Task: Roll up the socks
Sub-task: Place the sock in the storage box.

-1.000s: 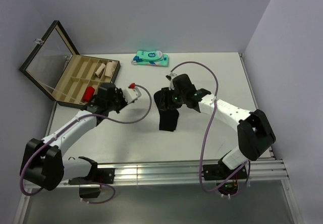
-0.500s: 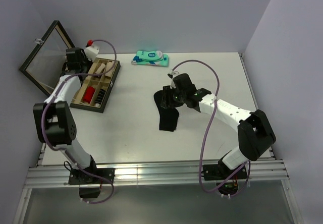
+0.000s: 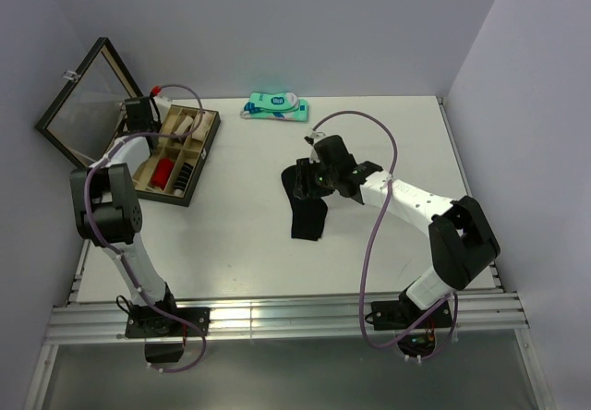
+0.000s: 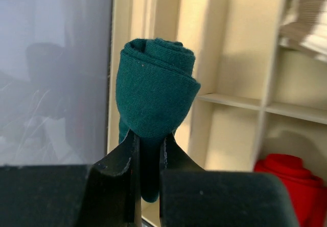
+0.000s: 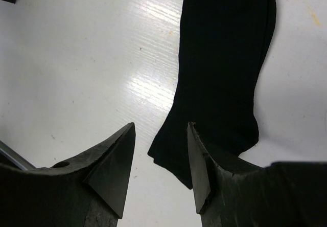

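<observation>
Swung across from mid-table to the far-left corner within the last second. Pinched tight in the left gripper (image 4: 148, 140): the rolled green sock (image 4: 156, 89), held above the divided box (image 4: 230, 84), near a red roll (image 4: 283, 173). Parted and empty, the right gripper (image 5: 161, 135), hovering at the edge of the flat black sock (image 5: 225, 58) mid-table. Stowing step, probably. Next calls for lowering into a free compartment, then letting go.
</observation>
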You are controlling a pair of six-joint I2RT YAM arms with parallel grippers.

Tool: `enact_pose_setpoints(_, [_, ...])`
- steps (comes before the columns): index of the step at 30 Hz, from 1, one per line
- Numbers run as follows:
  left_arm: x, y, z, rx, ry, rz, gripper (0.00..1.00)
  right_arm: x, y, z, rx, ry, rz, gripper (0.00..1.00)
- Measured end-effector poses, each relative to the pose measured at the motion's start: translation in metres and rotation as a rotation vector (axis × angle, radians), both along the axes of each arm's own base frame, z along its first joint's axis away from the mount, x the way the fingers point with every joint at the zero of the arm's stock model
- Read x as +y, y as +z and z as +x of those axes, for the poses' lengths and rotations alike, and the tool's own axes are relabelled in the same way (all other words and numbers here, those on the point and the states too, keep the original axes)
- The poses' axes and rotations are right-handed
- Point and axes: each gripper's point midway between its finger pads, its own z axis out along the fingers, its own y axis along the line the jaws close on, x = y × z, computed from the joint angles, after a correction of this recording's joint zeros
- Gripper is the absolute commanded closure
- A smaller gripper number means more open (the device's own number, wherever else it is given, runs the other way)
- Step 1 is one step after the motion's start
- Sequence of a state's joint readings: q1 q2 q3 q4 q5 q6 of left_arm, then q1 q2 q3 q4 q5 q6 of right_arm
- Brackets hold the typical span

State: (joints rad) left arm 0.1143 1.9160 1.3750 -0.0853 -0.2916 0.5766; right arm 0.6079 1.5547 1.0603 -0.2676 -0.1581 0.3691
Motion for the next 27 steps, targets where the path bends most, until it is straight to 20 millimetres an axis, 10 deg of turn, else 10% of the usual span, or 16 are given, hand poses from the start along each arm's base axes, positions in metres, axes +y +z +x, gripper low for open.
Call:
enact_pose_setpoints(11, [0.001, -0.04, -0.028, 0.073, 0.048, -0.031, 1.0, 0.0, 0.0, 0.0, -0.005, 0.011, -0.002, 0.48])
enact_pose_setpoints(27, [-0.007, -0.043, -0.033, 0.052, 0.081, -0.115, 1.0, 0.001, -0.003, -0.001, -0.001, 0.027, -0.005, 0.48])
